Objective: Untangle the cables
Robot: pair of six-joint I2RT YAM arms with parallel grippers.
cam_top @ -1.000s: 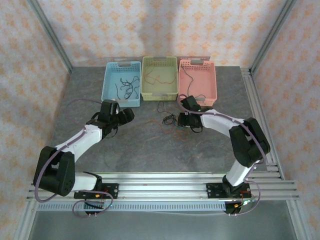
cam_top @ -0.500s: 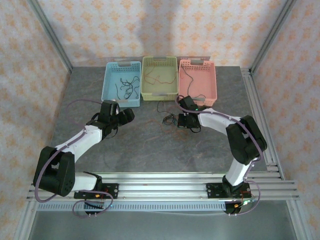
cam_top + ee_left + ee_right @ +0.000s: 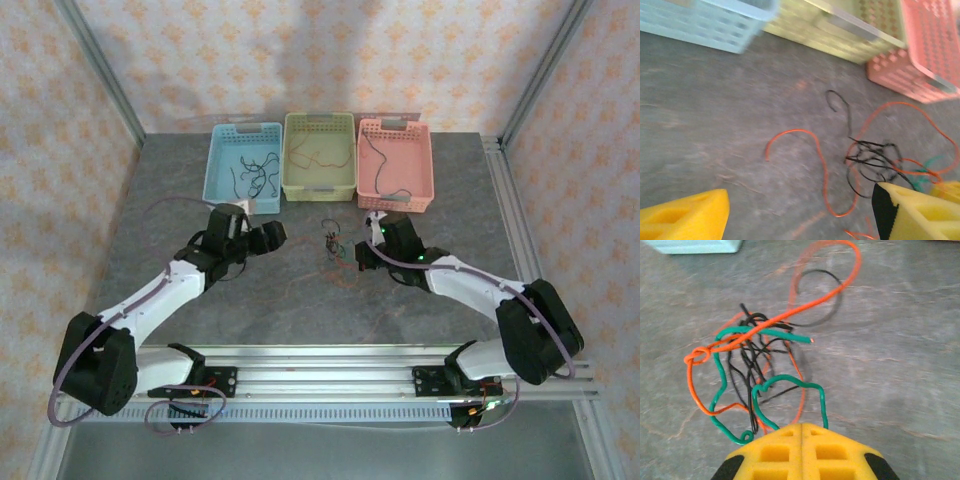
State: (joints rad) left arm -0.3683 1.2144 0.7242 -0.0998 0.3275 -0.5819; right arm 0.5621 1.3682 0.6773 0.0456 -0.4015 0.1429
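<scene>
Grey marbled worktop (image 3: 300,300) inside floral-papered walls (image 3: 330,60), three baskets (image 3: 320,119) along its far edge. The tangled cables (image 3: 335,250) lie mid-worktop, right pincer (image 3: 802,428) clenched on their near strands; left pincer (image 3: 800,200) hangs released beside them

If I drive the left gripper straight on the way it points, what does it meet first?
Most likely the orange wire curving across the table just ahead of the left gripper; the tangle lies further on, to the right. Depth is unclear.
</scene>
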